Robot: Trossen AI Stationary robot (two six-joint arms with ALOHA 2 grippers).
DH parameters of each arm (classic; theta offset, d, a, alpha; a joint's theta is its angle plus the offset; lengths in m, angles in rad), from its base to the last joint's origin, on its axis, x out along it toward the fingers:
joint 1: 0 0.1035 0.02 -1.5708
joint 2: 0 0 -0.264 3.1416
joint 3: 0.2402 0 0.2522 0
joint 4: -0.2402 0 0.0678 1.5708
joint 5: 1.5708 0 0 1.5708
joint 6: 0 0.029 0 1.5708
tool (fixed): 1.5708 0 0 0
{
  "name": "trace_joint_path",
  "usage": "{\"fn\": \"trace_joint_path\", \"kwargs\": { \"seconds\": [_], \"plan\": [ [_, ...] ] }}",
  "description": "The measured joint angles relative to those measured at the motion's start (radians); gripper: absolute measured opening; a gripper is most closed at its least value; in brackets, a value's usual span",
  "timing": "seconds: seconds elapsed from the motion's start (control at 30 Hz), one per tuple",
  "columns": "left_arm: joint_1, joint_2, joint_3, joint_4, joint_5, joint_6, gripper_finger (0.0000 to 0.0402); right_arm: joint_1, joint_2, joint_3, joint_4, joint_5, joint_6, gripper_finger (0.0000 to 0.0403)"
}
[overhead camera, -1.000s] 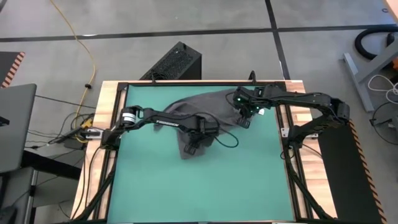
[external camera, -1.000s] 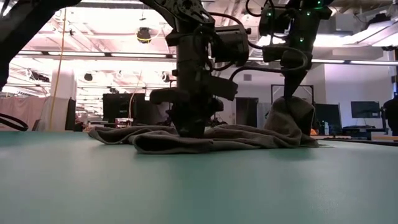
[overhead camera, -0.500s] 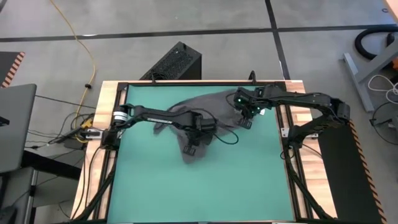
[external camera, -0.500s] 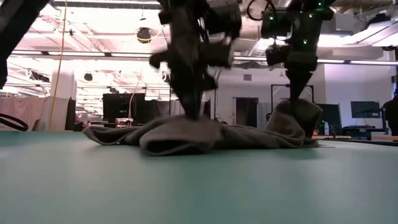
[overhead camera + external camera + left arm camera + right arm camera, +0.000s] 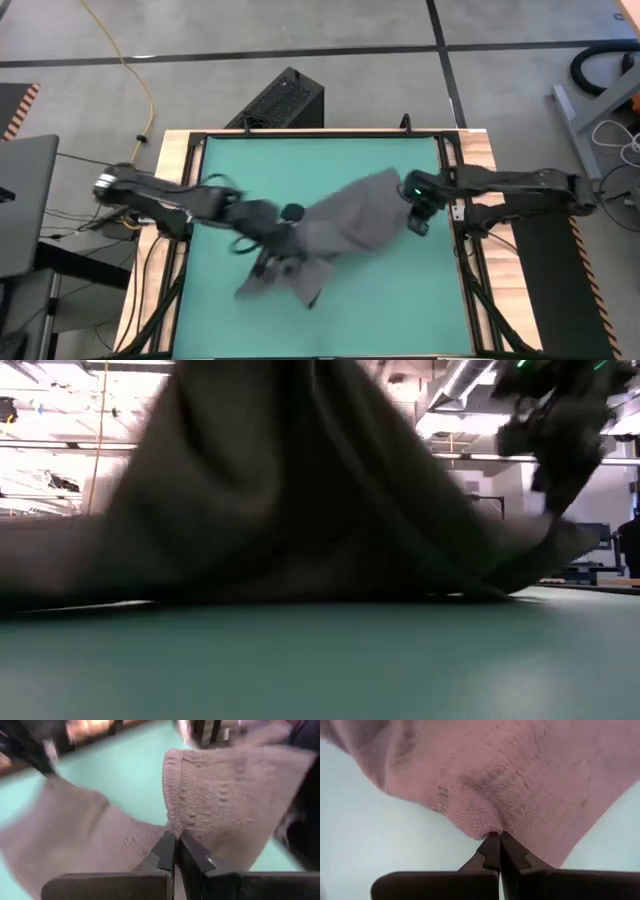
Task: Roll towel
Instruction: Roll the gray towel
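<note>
As left gripper clamped shut on towel and swept toward near-left part of green mat, cloth went from bunched heap at far centre to long diagonal band, partly lifted off mat. Right gripper pulled out toward right edge, fingers pinched on opposite end. Judgement: towel was being stretched flat; rolling itself not yet begun.

From my remote console: a robotics lab, with a wood-edged table topped by a green mat on a grey concrete floor, a trailing yellow cable and long ceiling strip lights.
</note>
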Motion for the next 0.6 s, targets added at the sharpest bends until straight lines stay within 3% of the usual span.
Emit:
{"fn": "trace_joint_path", "kwargs": {
  "seconds": [0.2,0.27,0.33,0.43,0.5,0.6],
  "plan": [
    [-0.255,-0.208,-0.120,0.196,-0.248,-0.041,0.0000,0.318,-0.200,0.000,0.115,-0.167,0.144,0.0015],
    [-0.327,-0.244,-0.143,0.229,-0.385,-0.020,0.0000,0.396,-0.242,0.005,0.169,-0.113,0.146,0.0015],
    [-0.367,-0.266,-0.161,0.224,-0.552,-0.023,0.0000,0.431,-0.274,0.013,0.210,0.048,0.148,0.0014],
    [-0.375,-0.278,-0.187,0.200,-0.738,-0.082,0.0000,0.388,-0.277,0.017,0.202,0.222,0.157,0.0011],
    [-0.359,-0.280,-0.212,0.194,-0.804,-0.134,0.0000,0.314,-0.246,0.018,0.202,0.243,0.148,0.0011],
    [-0.315,-0.281,-0.251,0.162,-0.823,-0.237,0.0000,0.164,-0.155,0.017,0.196,0.243,0.112,0.0011]
  ]
}}
